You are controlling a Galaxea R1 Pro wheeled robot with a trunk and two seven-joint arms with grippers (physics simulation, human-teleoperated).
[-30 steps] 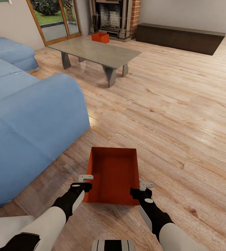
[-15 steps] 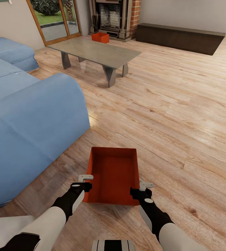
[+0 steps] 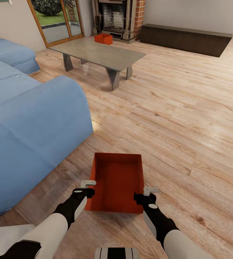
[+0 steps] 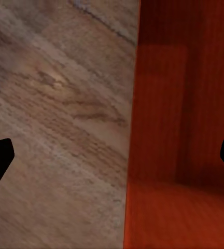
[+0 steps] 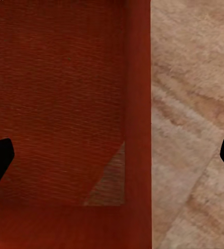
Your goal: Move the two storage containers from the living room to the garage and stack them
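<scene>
A living room with a light wood plank floor (image 3: 188, 118) spreads ahead. Between the left end effector (image 3: 89, 187) and the right end effector (image 3: 149, 193) sits one storage container (image 3: 117, 181), each end effector straddling a side wall, fingers spread apart, not clamped. Beside the left end effector bulks a blue sofa (image 3: 30, 133). Far ahead stands a low grey coffee table, and beyond it the second storage container (image 3: 103, 38) before the brick fireplace (image 3: 118, 18).

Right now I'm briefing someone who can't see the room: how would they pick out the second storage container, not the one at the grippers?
Find the red brick fireplace at the far end of the living room, behind the low grey table. The far storage container sits just past the table's far edge, before the hearth. It is the lone small red-orange open bin there; its twin lies between the grippers.
</scene>
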